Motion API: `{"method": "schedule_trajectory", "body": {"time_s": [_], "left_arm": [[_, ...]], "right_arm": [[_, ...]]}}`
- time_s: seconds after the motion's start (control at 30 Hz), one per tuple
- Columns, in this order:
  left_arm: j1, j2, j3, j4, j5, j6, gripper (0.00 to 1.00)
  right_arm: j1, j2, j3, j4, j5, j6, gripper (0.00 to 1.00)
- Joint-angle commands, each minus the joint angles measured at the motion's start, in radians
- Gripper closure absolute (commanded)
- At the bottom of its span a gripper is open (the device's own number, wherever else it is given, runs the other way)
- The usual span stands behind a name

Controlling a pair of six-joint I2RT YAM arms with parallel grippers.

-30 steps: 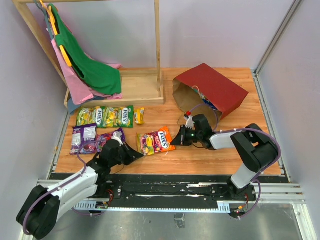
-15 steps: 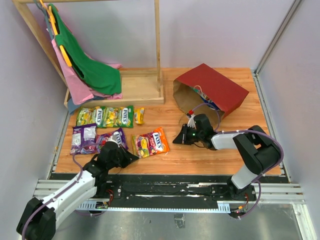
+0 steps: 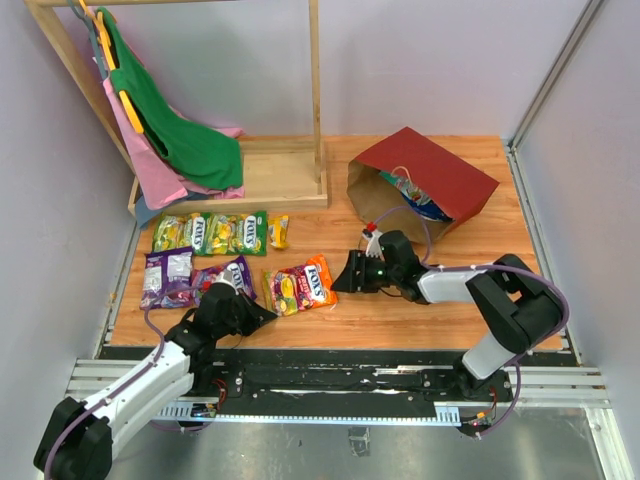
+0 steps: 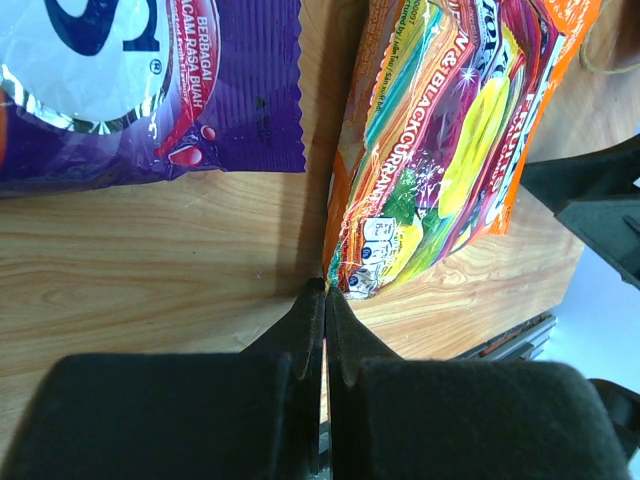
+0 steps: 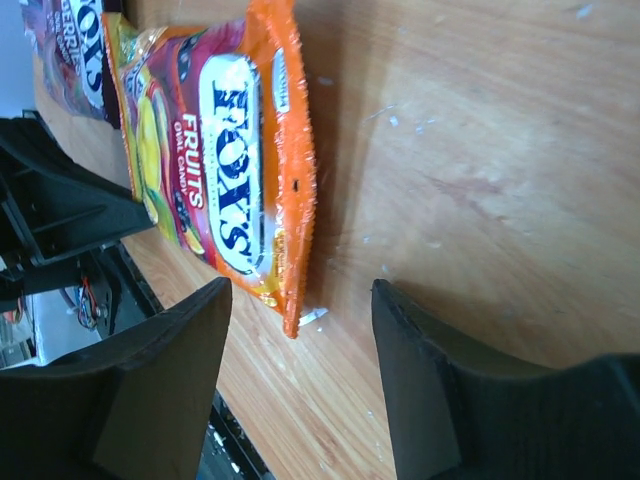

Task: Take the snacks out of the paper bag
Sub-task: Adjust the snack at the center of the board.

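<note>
The dark red paper bag lies on its side at the back right, mouth facing left. A blue chip bag shows inside it. Several snacks lie on the table: green packets, a small yellow one, purple ones and an orange Fox's packet. My right gripper is open just right of the orange packet, whose corner lies between the fingers. My left gripper is shut on that packet's near left corner.
A wooden rack with green and pink cloths stands at the back left. Walls close in both sides. A metal rail runs along the near edge.
My right gripper slid left and opened beside the orange packet, which now lies a little farther left. The left arm drew back slightly, still shut.
</note>
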Motion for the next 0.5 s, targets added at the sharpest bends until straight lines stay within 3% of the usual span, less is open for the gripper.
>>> {"method": "schedule_trajectory", "body": {"time_s": [0.0,0.27,0.47], "left_arm": [[0.009,0.009,-0.009,0.003,-0.005,0.021,1.0],[0.009,0.004,-0.017,0.014,0.004,0.021,0.99],[0.01,0.017,-0.024,0.029,0.01,0.022,0.99]], "right_arm": [[0.05,0.041,0.021,0.04,0.017,0.018,0.42],[0.096,0.147,0.028,0.151,-0.019,0.075,0.48],[0.108,0.197,0.022,0.221,-0.039,0.12,0.62]]}}
